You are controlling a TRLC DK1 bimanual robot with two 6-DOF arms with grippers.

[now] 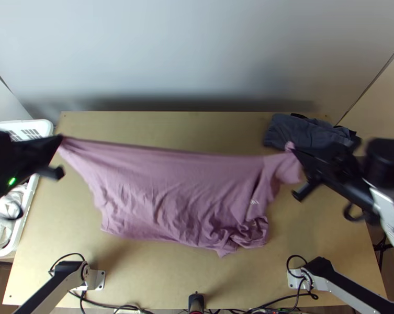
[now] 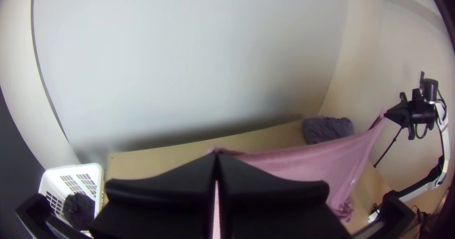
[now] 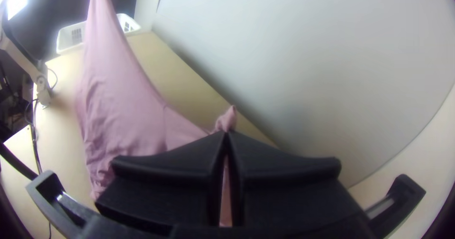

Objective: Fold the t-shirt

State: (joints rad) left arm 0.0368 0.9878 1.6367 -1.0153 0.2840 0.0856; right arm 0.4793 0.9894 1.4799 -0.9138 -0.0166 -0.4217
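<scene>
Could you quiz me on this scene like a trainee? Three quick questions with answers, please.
1. True or false: the left gripper and the right gripper both hold the pink t-shirt.
2. Where is the white basket? A) at the left side of the table; B) between the arms' bases; C) under the shirt.
3. Fill in: the dark bunched cloth lies near the table's far ____ corner.
Key: 1 true; 2 A; 3 right.

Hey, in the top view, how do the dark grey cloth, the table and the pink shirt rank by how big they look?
Largest to smallest:
Table
Pink shirt
Dark grey cloth
</scene>
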